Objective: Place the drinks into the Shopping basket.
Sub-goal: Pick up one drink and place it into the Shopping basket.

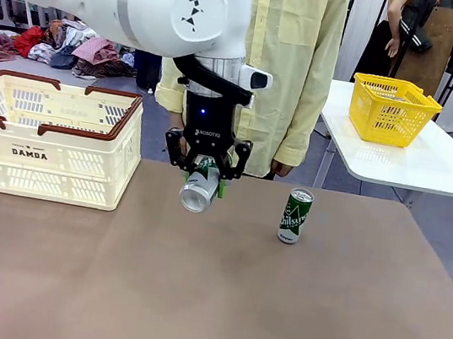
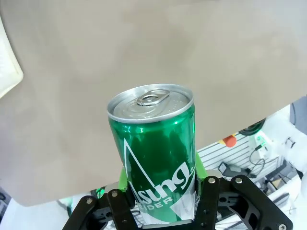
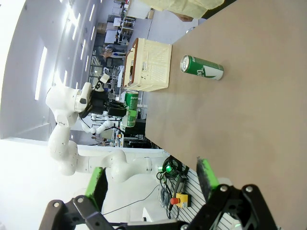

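Above the middle of the counter (image 1: 290, 315), the left tool (image 1: 205, 175) hangs with its jaws closed part way on a green can (image 1: 198, 192), which is off the surface and tilted so its silver bottom faces the near side. The left wrist view shows the green pads (image 2: 123, 178) clamping the can around its middle, with its top end jutting out to one side of the fingers.

Speed is the main risk. Even with a mid-body hold on smooth metal, a quick swing to the left could make the can pivot or slide out. It would then drop onto the counter and roll.

The Shopping basket (image 1: 7, 152) sits at the far left, apart from the tool, and its dark rim stands about level with the held can. A low carry would likely knock the can against the near-right corner, so height seems needed first.

A second green can (image 1: 294, 216) stands upright on the counter to the right of the left tool, apart from it and close to the person (image 1: 297, 69) at the far edge. The right tool (image 3: 151, 177) is wide open with nothing in it.
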### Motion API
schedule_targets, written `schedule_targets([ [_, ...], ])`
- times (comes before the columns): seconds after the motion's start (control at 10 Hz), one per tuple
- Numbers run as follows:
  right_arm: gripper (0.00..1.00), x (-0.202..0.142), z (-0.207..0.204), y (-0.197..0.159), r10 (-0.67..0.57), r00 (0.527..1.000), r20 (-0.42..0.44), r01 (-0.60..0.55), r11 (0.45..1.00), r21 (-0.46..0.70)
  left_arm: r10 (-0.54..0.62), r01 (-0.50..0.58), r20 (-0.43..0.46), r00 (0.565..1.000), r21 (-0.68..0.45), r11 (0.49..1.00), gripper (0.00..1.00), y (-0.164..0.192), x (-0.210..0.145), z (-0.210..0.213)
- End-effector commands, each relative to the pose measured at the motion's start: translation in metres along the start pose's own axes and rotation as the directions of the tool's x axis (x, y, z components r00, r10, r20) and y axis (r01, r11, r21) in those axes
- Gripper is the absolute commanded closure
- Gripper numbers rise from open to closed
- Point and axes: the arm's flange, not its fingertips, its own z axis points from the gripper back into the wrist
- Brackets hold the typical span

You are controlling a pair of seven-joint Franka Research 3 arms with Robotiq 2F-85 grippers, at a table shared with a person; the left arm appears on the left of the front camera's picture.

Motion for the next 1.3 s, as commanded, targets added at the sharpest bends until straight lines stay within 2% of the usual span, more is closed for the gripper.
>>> schedule_targets([
  [0.0, 0.00, -0.002, 0.002, 0.001, 0.018, 1.000, -0.007, -0.018, 1.000, -0.002, -0.020, 0.020, -0.011, 1.000, 0.031, 0.999, 1.00, -0.002, 0.003, 0.003],
  [0.3, 0.00, -0.002, 0.002, 0.001, 0.018, 1.000, -0.007, -0.018, 1.000, -0.002, -0.013, 0.013, -0.014, 1.000, 0.014, 1.000, 1.00, -0.004, 0.002, -0.008],
  [0.5, 0.00, -0.002, 0.002, 0.001, 0.018, 1.000, -0.007, -0.018, 1.000, -0.002, -0.045, 0.042, 0.155, 0.987, 0.019, 0.999, 1.00, 0.039, 0.003, 0.015],
  [0.7, 0.00, -0.002, 0.002, 0.001, 0.018, 1.000, -0.007, -0.018, 1.000, -0.002, 0.052, -0.047, 0.254, 0.966, -0.029, 0.998, 1.00, 0.113, 0.005, 0.051],
  [0.8, 0.00, -0.002, 0.002, 0.001, 0.018, 1.000, -0.007, -0.018, 1.000, -0.002, 0.146, -0.138, 0.281, 0.949, -0.048, 0.989, 1.00, 0.154, 0.011, 0.065],
  [0.9, 0.00, -0.002, 0.002, 0.001, 0.018, 1.000, -0.007, -0.018, 1.000, -0.002, 0.134, -0.121, 0.267, 0.954, -0.063, 0.991, 1.00, 0.194, 0.021, 0.075],
  [1.0, 0.00, -0.002, 0.002, 0.001, 0.018, 1.000, -0.007, -0.018, 1.000, -0.002, 0.208, -0.200, 0.256, 0.944, -0.060, 0.978, 1.00, 0.235, 0.030, 0.083],
  [1.2, 0.00, -0.002, 0.002, 0.001, 0.018, 1.000, -0.007, -0.018, 1.000, -0.002, 0.261, -0.252, 0.250, 0.932, -0.067, 0.965, 1.00, 0.307, 0.044, 0.095],
])
